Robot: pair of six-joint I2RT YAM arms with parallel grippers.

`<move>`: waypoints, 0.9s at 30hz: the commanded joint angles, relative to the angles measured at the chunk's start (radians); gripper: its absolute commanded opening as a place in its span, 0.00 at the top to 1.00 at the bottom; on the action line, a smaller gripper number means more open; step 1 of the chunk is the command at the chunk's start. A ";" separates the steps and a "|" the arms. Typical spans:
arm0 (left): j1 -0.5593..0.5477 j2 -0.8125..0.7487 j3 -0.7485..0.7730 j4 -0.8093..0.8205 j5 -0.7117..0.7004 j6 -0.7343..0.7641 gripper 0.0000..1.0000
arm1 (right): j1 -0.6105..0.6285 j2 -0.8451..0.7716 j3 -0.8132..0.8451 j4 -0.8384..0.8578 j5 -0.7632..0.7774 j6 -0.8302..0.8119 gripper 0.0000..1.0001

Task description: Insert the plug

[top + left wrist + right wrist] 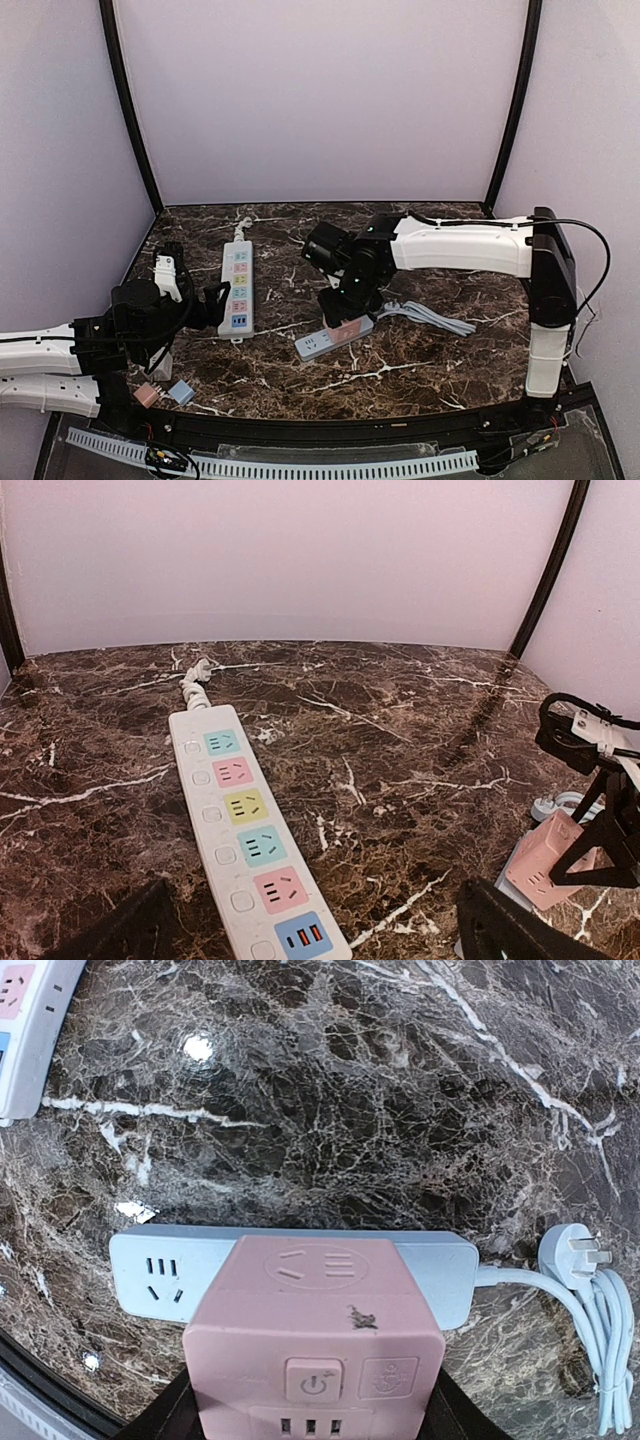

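My right gripper [341, 303] is shut on a pink cube adapter plug [315, 1330], its dark fingers [165, 1420] on either side of the cube. The cube is over the middle of a short pale-blue power strip [150, 1270], which lies on the marble table [400, 370]. I cannot tell whether its pins are in the socket. The cube [347, 328] and the strip [312, 345] also show in the top view, and the cube shows in the left wrist view [545, 855]. My left gripper [213, 300] is open and empty, low at the near end of a long white strip [245, 820].
The long strip with coloured sockets [238, 285] runs front to back at the left. The short strip's white cord and plug [578, 1260] lie coiled to its right. Two small blocks, pink [146, 395] and blue [181, 391], sit near the left arm's base.
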 commanded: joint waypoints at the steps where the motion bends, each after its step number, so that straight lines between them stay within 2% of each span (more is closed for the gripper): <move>1: 0.002 -0.010 -0.019 0.002 0.007 0.008 0.01 | -0.020 0.087 -0.052 0.067 -0.010 0.009 0.73; 13: 0.001 -0.009 -0.020 0.005 0.009 0.007 0.01 | -0.020 0.035 -0.204 0.172 -0.033 0.070 0.78; 27: 0.001 -0.012 -0.022 0.005 0.008 0.006 0.01 | 0.026 0.164 -0.071 0.099 -0.013 0.000 0.82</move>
